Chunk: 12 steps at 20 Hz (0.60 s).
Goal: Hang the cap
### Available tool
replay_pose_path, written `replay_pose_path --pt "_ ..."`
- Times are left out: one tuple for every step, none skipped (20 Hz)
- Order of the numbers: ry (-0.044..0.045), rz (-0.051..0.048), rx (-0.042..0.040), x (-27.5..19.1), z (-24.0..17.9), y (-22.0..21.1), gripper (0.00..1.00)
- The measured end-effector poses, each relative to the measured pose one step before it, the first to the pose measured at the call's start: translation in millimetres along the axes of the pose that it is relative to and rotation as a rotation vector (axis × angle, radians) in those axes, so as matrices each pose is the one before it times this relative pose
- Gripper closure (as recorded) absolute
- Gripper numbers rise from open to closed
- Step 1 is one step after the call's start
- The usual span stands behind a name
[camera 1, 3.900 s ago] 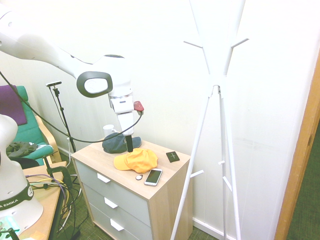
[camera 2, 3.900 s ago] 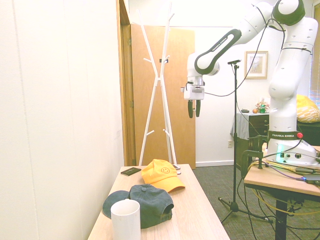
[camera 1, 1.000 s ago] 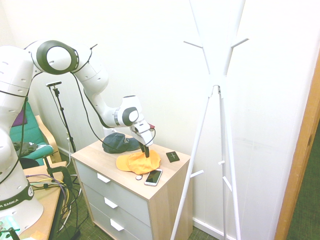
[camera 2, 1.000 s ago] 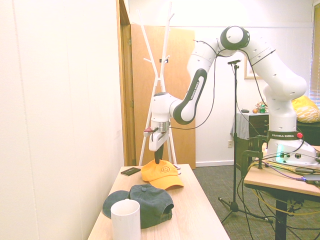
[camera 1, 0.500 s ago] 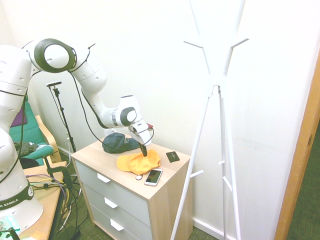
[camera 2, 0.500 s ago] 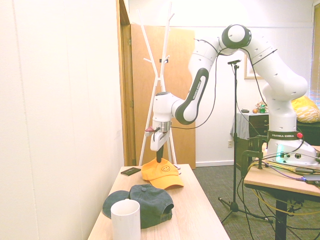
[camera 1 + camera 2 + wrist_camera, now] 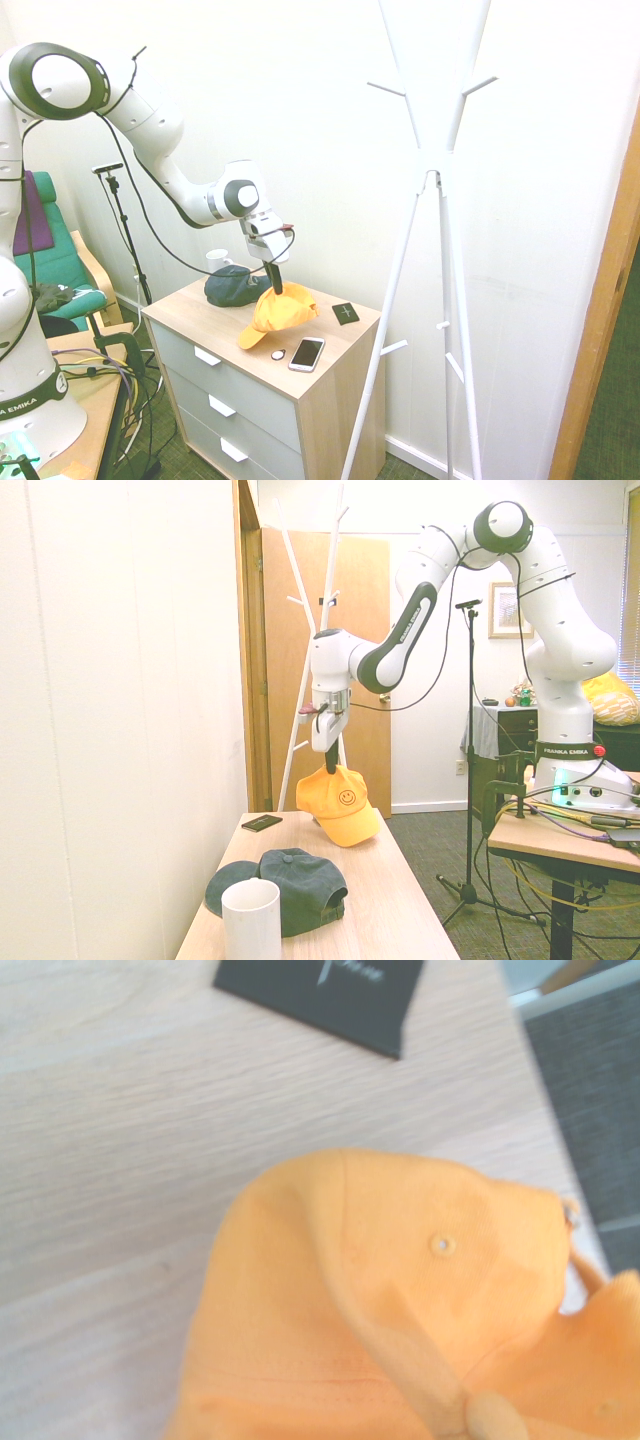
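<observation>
The yellow-orange cap (image 7: 275, 312) hangs from my gripper (image 7: 275, 289), which is shut on its crown. Its crown is lifted off the wooden dresser top (image 7: 190, 307), its brim drooping onto the surface. In the second exterior view the cap (image 7: 340, 805) dangles below the gripper (image 7: 329, 771), smiley face showing, its brim still touching the tabletop. From the wrist, the cap (image 7: 380, 1310) fills the lower frame with the wood behind it. The white coat stand (image 7: 432, 180) rises to the right of the dresser, its pegs high above the cap.
A dark blue-grey cap (image 7: 235, 286) and a white cup (image 7: 251, 919) sit at the dresser's far end. A phone (image 7: 306, 353), a small round white disc (image 7: 277, 354) and a black card (image 7: 345, 313) lie near the partly lifted cap. A wooden door (image 7: 320, 670) stands behind the stand.
The gripper closed on the yellow cap while it lay on the dresser, then rose, lifting the cap's crown off the wood. The arm's upper joints swung up and back.
</observation>
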<state>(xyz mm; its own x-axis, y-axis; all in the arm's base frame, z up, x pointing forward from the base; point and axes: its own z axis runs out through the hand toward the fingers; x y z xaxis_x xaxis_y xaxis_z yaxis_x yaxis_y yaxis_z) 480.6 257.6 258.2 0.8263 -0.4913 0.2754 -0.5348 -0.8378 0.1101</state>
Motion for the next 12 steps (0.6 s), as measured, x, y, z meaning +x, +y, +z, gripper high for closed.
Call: replay_pose_path --pt "0.02175 -0.00277 -0.01742 0.67 -14.4 3.07 1.0" --pt "0.02817 0.0011 -0.01864 1.7 -12.94 3.97 1.0" --pt "0.03008 0.00032 -0.01743 2.54 -11.5 4.23 1.0" --pt "0.03666 0.0002 -0.01816 3.22 -9.47 4.7 1.0" --pt "0.03681 0.00068 -0.02075 4.08 -8.17 5.5 1.0" --pt "0.03242 0.00206 -0.02057 5.09 -7.38 6.14 1.0" --pt "0.03243 0.00092 -0.0185 5.75 -7.03 6.16 1.0" --pt "0.03814 0.00112 -0.01827 6.96 -7.47 6.77 1.0" --pt "0.0378 -0.00099 -0.01767 7.5 -7.5 7.24 1.0" --pt "0.03905 -0.00206 -0.0231 7.74 -6.67 7.97 1.0" --pt "0.03951 -0.00152 -0.02671 7.82 -6.4 8.57 1.0" --pt "0.03446 -0.0027 -0.02287 7.17 -6.34 8.16 1.0"
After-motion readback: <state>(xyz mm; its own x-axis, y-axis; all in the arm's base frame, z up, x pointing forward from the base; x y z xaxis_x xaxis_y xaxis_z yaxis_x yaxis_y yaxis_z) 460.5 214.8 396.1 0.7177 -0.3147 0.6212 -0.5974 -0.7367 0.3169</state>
